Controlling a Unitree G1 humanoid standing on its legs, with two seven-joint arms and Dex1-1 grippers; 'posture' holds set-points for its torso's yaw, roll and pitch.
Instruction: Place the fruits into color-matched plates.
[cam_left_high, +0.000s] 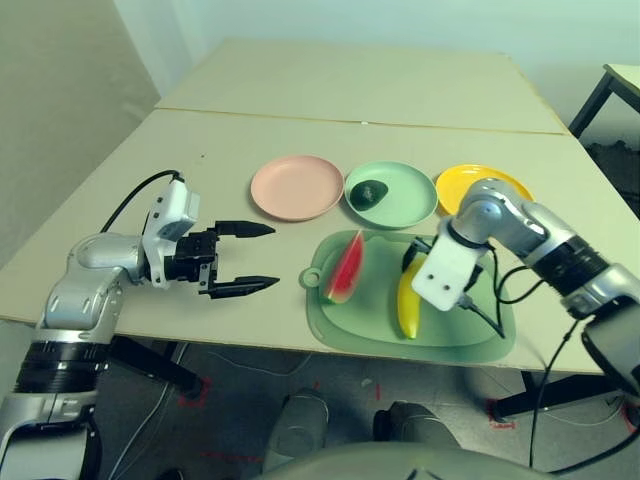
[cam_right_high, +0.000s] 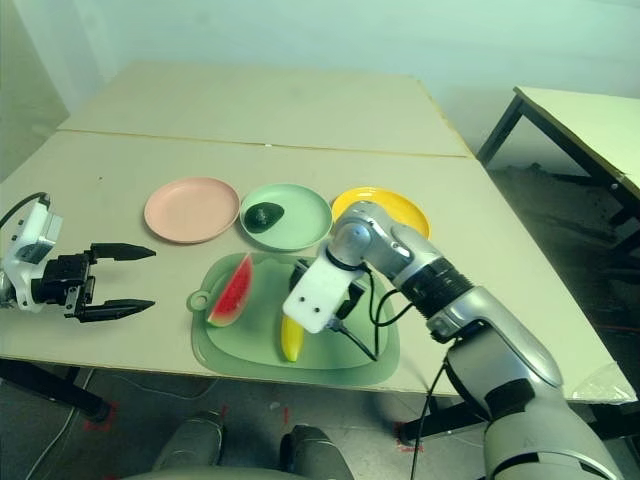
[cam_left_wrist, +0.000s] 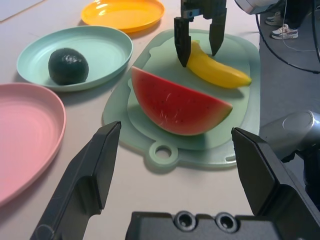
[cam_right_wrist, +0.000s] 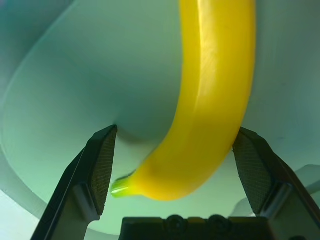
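A yellow banana and a red watermelon wedge lie on the large green mat. My right gripper is open and points down over the banana's far end, one finger on either side of it. The dark green avocado sits in the mint green plate. Left of that is the bare pink plate and right of it the bare yellow plate. My left gripper is open, holds nothing, and hovers left of the mat, pointing at the watermelon.
The mat lies close to the table's front edge, its handle hole facing my left gripper. A black cable from my right wrist trails over the mat. A second table adjoins behind, and another table's leg stands far right.
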